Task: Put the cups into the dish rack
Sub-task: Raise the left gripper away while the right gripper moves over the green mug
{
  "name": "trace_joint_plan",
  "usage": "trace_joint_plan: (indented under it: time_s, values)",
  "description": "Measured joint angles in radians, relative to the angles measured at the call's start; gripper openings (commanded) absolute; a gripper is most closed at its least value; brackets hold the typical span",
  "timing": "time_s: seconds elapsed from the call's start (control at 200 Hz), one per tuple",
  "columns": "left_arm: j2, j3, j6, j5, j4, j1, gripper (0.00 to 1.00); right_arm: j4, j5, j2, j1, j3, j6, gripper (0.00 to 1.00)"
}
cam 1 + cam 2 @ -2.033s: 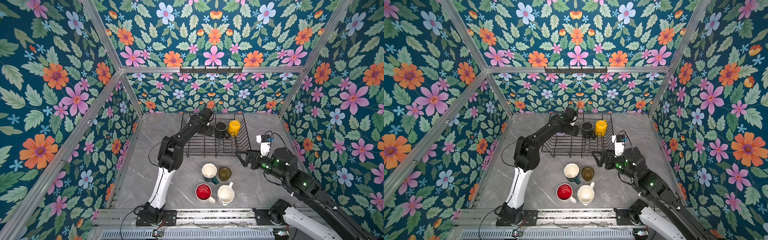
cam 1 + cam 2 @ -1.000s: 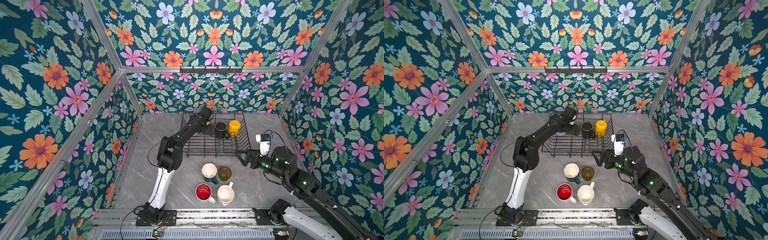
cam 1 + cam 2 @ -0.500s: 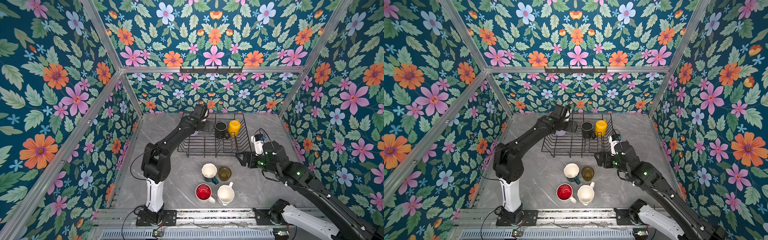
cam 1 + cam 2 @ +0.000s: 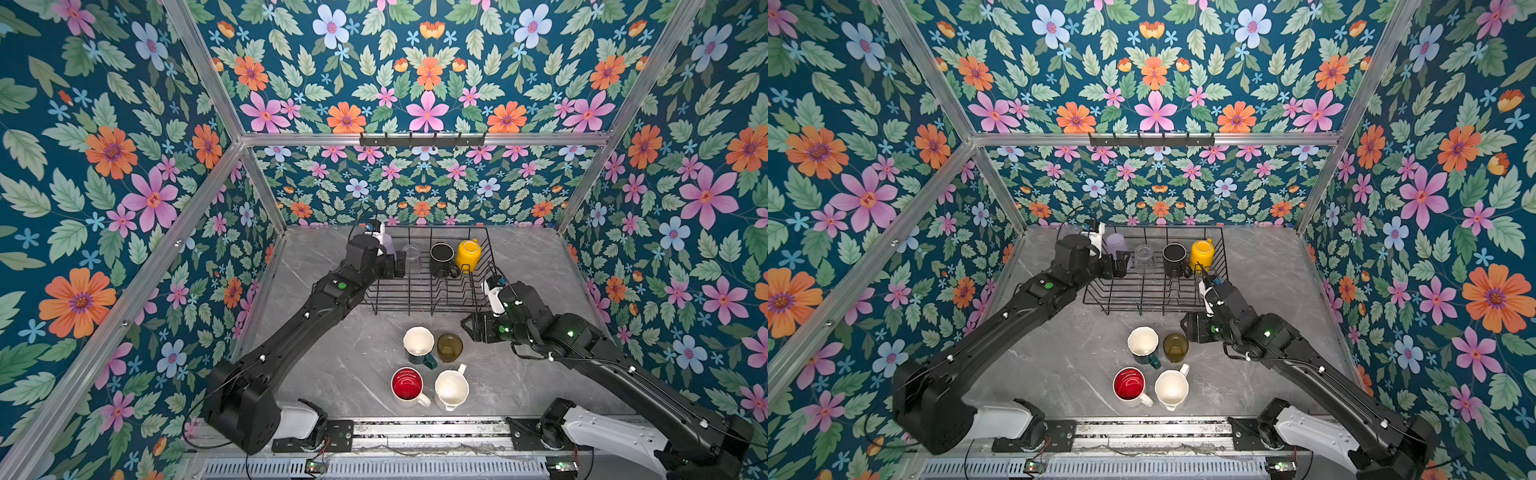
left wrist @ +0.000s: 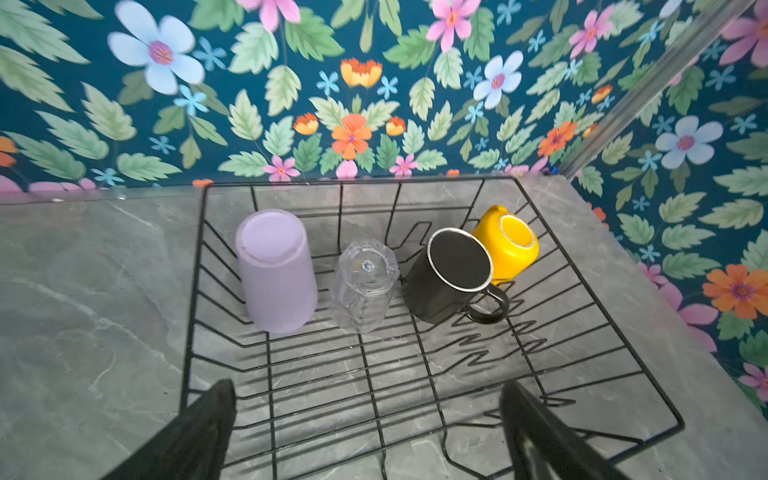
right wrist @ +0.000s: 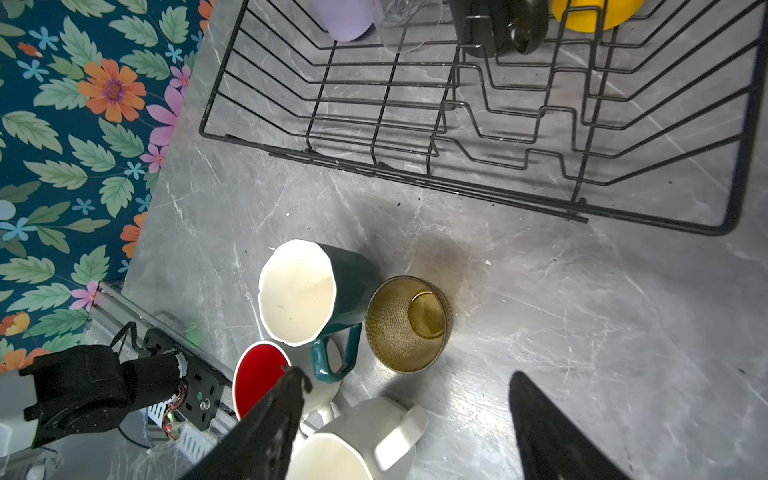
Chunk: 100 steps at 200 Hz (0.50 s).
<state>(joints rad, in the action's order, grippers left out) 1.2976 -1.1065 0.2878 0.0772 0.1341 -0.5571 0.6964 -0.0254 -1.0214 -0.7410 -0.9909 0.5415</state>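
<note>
While four cups (image 5: 453,266) line the dish rack's (image 4: 419,300) far edge, its front lies bare.
Left end effector (image 5: 365,395) spread over its left side; right end effector (image 6: 407,376) spread near the olive glass (image 6: 405,328).

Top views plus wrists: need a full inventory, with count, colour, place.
dish rack: 1, black wire, far middle of table
lilac tumbler: 1, lilac, in rack, base up
clear glass: 1, clear, in rack beside tumbler, base up
black mug: 1, black, in rack, between clear glass and yellow mug
yellow mug: 1, yellow, rack's far right corner
green mug: 1, dark green outside, white inside, table, in front of rack
olive glass: 1, olive, table, right of green mug
red-inside mug: 1, white outside, table, near edge
white mug: 1, white, right of red-inside mug
hook bar: 1, black, back wall rail
table: 1, grey marble
left gripper: open, empty, over rack
right gripper: open, empty, by olive glass
</note>
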Motion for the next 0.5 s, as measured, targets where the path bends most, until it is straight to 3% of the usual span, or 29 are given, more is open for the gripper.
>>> trace_joint_plan:
  time_s: [0.5]
  values:
    - [-0.42, 0.354, 0.076, 0.338, -0.105, 0.007, 1.0, 0.001, 0.057, -0.315, -0.181, -0.134, 0.113, 0.62]
